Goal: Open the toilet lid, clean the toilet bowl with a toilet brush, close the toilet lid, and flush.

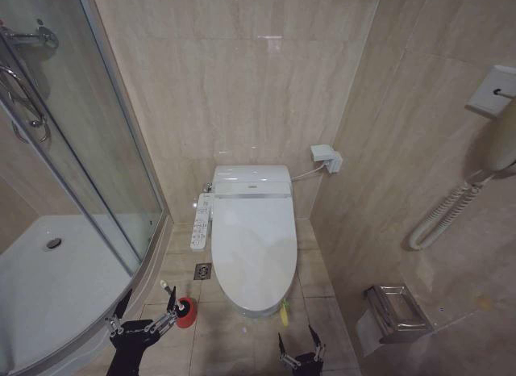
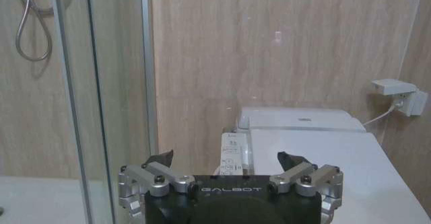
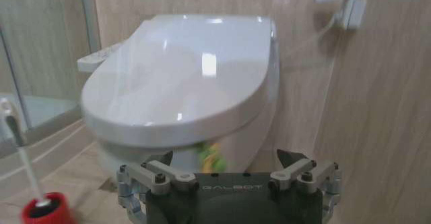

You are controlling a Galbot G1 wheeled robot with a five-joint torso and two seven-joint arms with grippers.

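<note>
Toilet lid [image 1: 251,243] shut flat, long axis toward robot; left claw [image 1: 143,307], right claw [image 1: 300,344] wide open, empty.

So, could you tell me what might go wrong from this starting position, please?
The toilet lid is shut and glossy, so the open right gripper may slip off its rim. The small tag is an easy target to miss. The toilet brush stands close to the open left gripper; a careless swing could topple its red holder.

A glass shower enclosure [image 1: 81,174] stands left, a floor drain [image 1: 202,271] beside it. On the right wall hang a coiled-cord handset [image 1: 451,210], possibly a phone, and a chrome paper holder [image 1: 395,311].
</note>
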